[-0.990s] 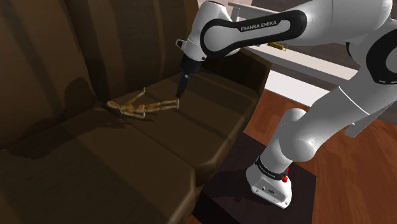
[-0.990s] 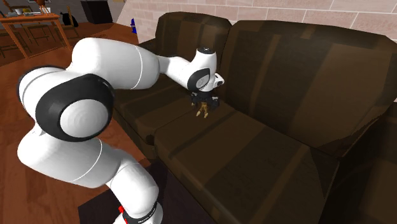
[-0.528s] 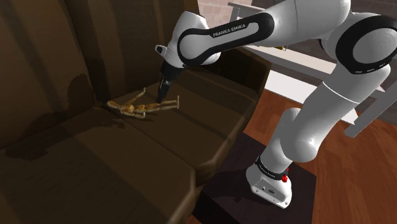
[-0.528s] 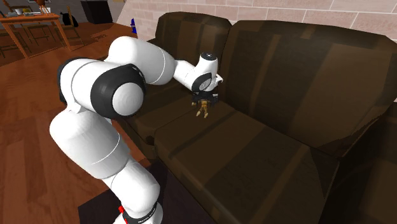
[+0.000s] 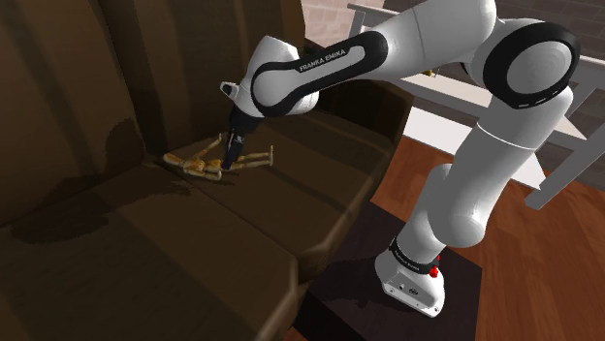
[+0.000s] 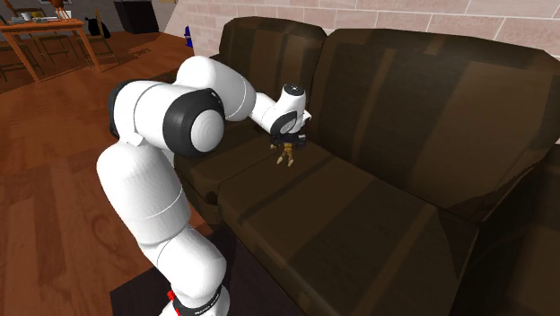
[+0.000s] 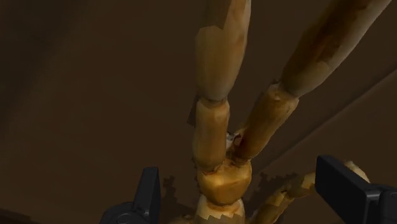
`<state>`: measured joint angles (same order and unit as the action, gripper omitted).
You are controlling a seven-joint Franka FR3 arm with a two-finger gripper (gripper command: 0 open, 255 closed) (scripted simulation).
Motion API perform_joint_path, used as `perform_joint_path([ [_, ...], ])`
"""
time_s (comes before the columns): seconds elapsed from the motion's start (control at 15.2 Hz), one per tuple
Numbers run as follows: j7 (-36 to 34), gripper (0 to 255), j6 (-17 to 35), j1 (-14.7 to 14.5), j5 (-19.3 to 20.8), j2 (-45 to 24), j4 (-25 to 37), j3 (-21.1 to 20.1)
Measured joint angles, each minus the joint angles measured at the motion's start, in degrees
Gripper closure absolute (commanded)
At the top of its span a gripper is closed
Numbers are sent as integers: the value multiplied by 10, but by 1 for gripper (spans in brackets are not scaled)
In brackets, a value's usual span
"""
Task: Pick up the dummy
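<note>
1. Where the brown sofa (image 5: 291,228) (image 6: 404,90) has its seat meeting its backrest, a tan jointed dummy (image 5: 199,165) (image 6: 287,156) (image 7: 216,140) lies flat on the cushion, limbs spread.
2. Black gripper (image 5: 229,167) (image 6: 287,144) (image 7: 245,188): lowered over the dummy's hips, just above the sofa seat. Its fingers stand wide apart, one on each side of the pelvis, neither seen touching it. Nothing is held.
3. White arm (image 5: 504,126) (image 6: 170,126): reaches across the sofa seat from a dark stand (image 5: 359,271) at the sofa's front edge.
4. Reddish wooden floor (image 5: 543,271): in front of the sofa.
</note>
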<state>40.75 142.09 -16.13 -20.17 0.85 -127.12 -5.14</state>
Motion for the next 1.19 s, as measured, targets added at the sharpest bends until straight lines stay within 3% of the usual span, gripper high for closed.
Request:
perform_joint_path([
  [0.2,8,0,20,-1,-7,-12,-8,-1],
  [0.26,10,255,22,-1,-8,-14,-8,-1],
  [0.92,11,255,26,-1,-9,-16,-9,-1],
  [1.19,2,255,4,0,-1,-4,0,0],
])
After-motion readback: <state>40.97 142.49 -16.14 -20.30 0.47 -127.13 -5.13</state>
